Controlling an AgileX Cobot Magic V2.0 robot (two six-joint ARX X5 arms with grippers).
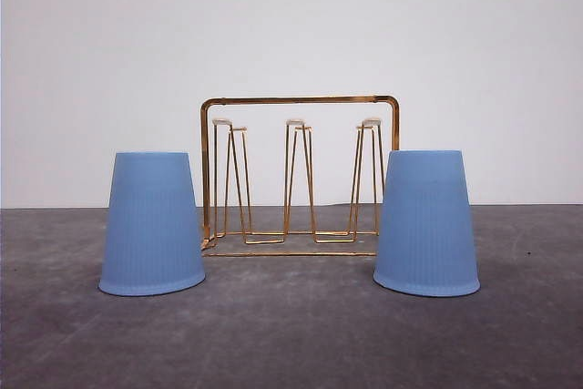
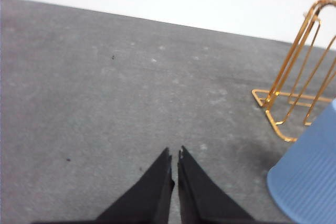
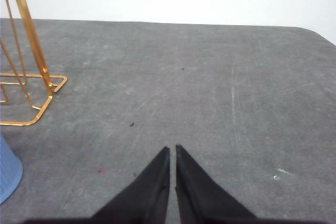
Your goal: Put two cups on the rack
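Two light blue ribbed cups stand upside down on the grey table, one at the left (image 1: 152, 224) and one at the right (image 1: 426, 223). Between and behind them stands the gold wire rack (image 1: 299, 173) with bare white-tipped prongs. In the left wrist view my left gripper (image 2: 175, 156) is shut with nothing in it, low over bare table, with the left cup (image 2: 308, 177) and a corner of the rack (image 2: 294, 77) off to one side. In the right wrist view my right gripper (image 3: 172, 152) is shut and empty too; the right cup's edge (image 3: 8, 169) and the rack (image 3: 29, 61) lie beside it.
The dark grey table (image 1: 291, 334) runs to a plain white wall behind the rack. In the right wrist view the table's rounded corner (image 3: 315, 31) is visible. Small scratches and specks mark the surface.
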